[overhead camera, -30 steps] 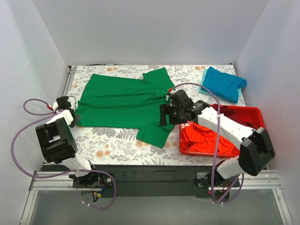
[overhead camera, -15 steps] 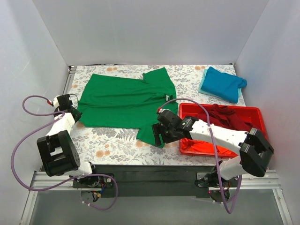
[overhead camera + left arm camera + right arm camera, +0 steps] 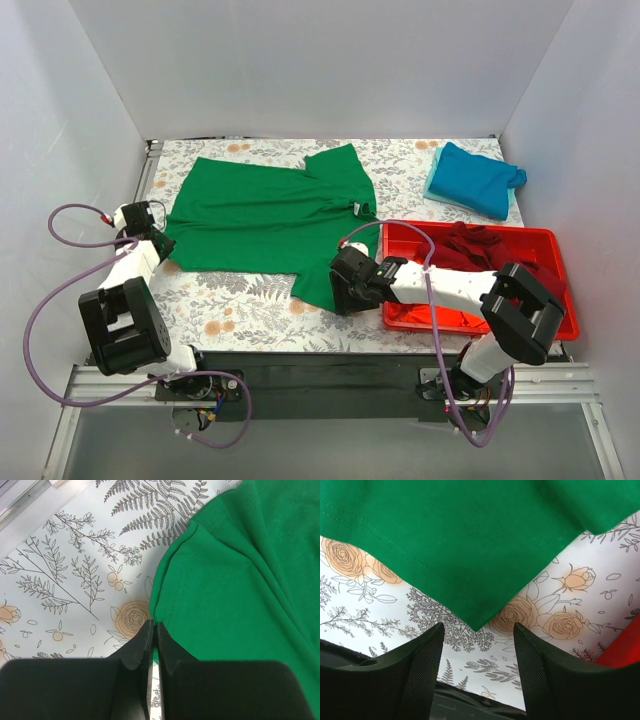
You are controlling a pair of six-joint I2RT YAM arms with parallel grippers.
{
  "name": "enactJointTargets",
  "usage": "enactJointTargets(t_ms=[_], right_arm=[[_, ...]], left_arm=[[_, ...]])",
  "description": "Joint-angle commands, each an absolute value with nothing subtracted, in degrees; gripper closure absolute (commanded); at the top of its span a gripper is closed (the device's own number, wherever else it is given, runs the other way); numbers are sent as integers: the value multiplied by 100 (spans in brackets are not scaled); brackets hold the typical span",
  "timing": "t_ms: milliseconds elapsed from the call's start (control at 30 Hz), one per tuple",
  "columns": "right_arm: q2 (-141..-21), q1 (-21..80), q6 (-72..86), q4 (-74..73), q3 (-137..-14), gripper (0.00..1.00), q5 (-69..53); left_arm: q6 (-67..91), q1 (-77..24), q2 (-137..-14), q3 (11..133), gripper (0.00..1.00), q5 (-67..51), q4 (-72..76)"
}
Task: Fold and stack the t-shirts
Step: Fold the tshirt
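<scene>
The bright green t-shirt point(image 3: 265, 215) lies spread flat on the floral table cover, and also fills much of the left wrist view point(image 3: 240, 580). My left gripper point(image 3: 160, 243) sits at its left near corner, jaws pressed together point(image 3: 152, 625) on the hem edge. My right gripper point(image 3: 340, 295) is open, and the shirt's near pointed corner point(image 3: 475, 615) lies just ahead of the gap between its fingertips point(image 3: 478, 626). The teal blue t-shirt point(image 3: 478, 178) lies folded at the back right. The dark maroon t-shirt point(image 3: 478, 243) is bunched in the tray. The orange-red t-shirt is mostly hidden under my right arm.
The rigid red plastic tray point(image 3: 550, 237) stands at the right front, and its corner shows in the right wrist view point(image 3: 626, 652). The table's dark front edge point(image 3: 470, 705) lies just below the right gripper. White walls close in the left, back and right.
My right arm swung from the tray's edge toward the near left, down to the green shirt's near corner. My left gripper stayed at the shirt's left corner.
</scene>
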State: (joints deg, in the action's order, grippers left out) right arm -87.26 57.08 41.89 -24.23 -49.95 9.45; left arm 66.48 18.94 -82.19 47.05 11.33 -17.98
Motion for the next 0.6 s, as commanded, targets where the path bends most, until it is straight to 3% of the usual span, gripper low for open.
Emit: enactJointTargets(t_ms=[0,367,567], right_arm=[[-8833,5739,4412,-2101,-5053,37,1134],[-9105,5748,4562,-2083,-4957,46,1063],[-9229,5766,4553,-2083,-4949,63,984]], left_arm=[[6627,1872,-8209,4737,100,1107,-1802],[6644,1872,-8297,4781,100,1055,-1775],[6653,1881,-8358,4781,100,1020,-1758]])
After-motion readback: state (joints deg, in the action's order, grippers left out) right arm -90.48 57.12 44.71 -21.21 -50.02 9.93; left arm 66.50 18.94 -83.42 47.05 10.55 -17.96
